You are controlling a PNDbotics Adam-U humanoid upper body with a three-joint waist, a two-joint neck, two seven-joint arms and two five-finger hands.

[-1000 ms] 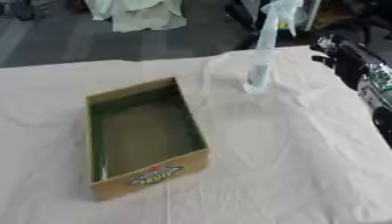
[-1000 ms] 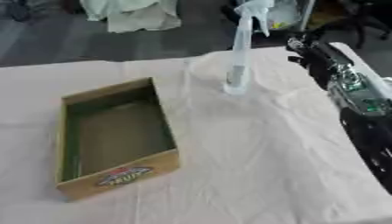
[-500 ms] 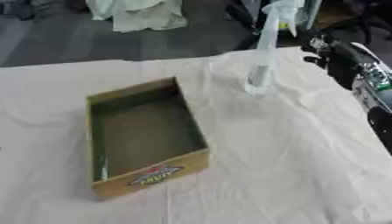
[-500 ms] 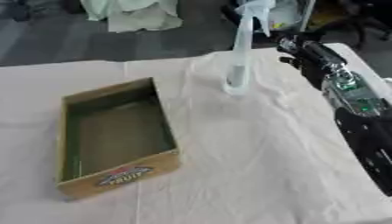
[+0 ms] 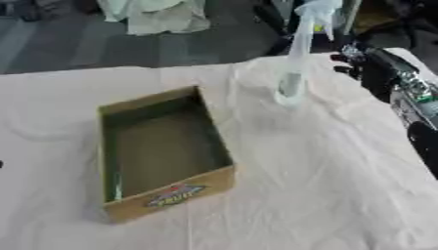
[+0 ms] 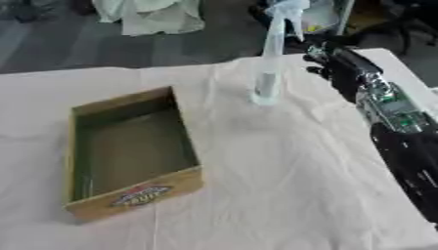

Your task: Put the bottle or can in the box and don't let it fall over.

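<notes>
A tall clear spray bottle point(image 5: 294, 73) stands upright on the cream cloth near the table's far edge. My right hand point(image 6: 332, 61) comes in from the right, a short gap to the right of the bottle, with fingers relaxed and holding nothing. An open cardboard box point(image 5: 163, 151) with a green inside and a printed label on its near wall lies at the left centre, empty. My left hand shows in neither view.
A wrinkled cream cloth point(image 5: 308, 185) covers the whole table. Beyond the far edge lie dark floor, a pale heap of fabric point(image 5: 154, 14) and some dark furniture. My right forearm point(image 6: 402, 132) runs along the right side.
My right hand has moved left, closing toward the spray bottle. The bottle and the box have stayed where they were.
</notes>
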